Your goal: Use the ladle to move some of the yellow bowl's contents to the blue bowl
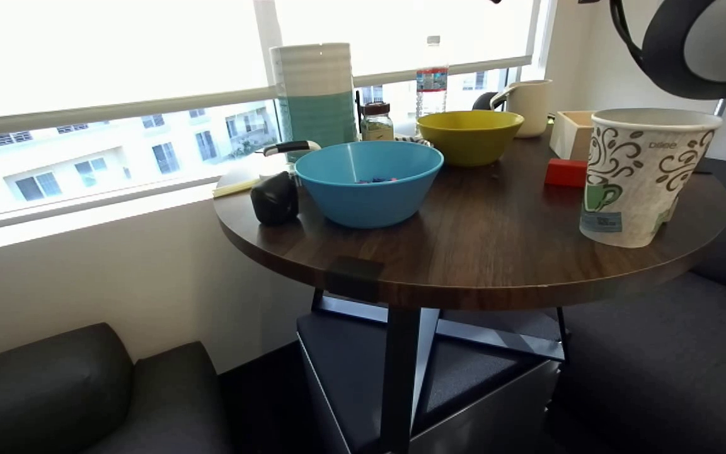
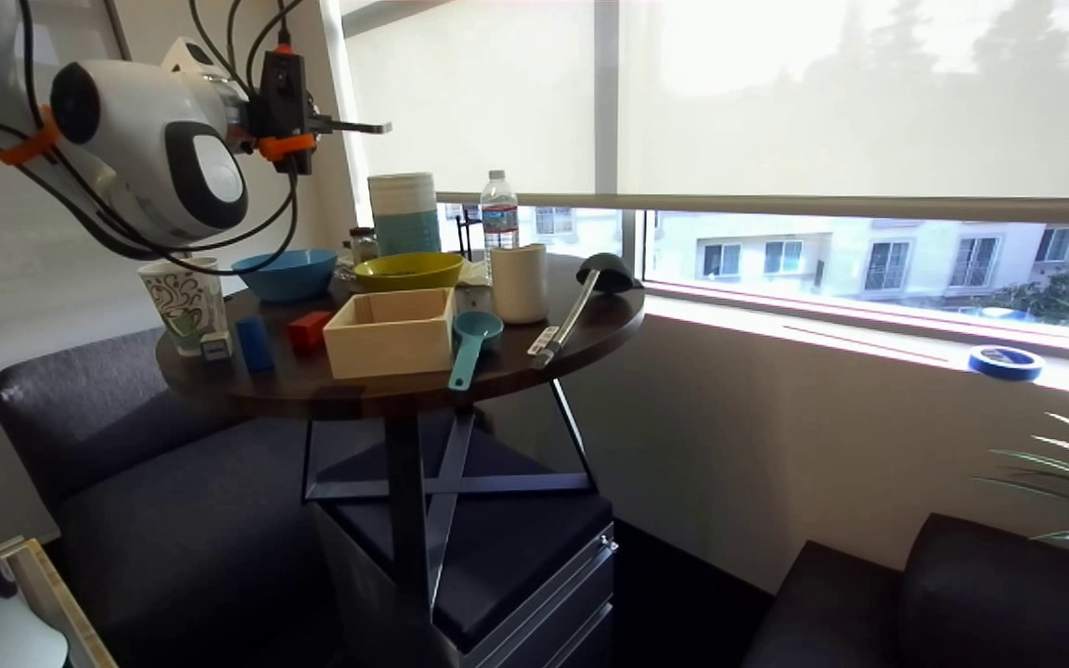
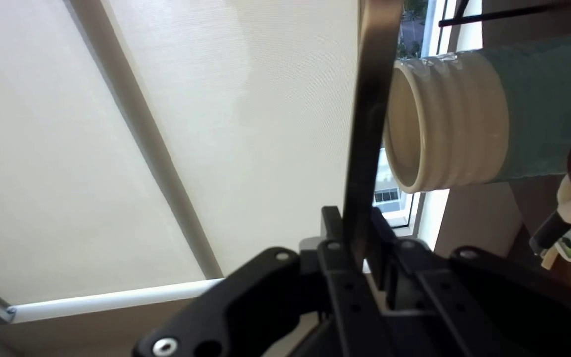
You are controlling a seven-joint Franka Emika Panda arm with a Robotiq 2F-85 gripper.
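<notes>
The blue bowl (image 1: 369,198) sits near the table edge, with small dark and reddish bits inside. Touching or just behind it in that exterior view is the yellow bowl (image 1: 471,139); in an exterior view, the yellow bowl (image 2: 428,272) shows a little dark content. My gripper (image 3: 354,218) is closed around a flat metal strip. The strip runs out of the top of the wrist view. In an exterior view the gripper (image 2: 335,123) hangs high above the table, pointing towards the window.
A tall white-and-teal vase (image 2: 403,213) and a bottle (image 2: 499,218) stand at the back. Around the table are a jug (image 2: 520,286), wooden box (image 2: 391,336), teal scoop (image 2: 470,348), dark-headed utensil (image 2: 607,271), red block (image 2: 308,331), blue block (image 2: 254,343) and patterned paper cup (image 1: 645,176).
</notes>
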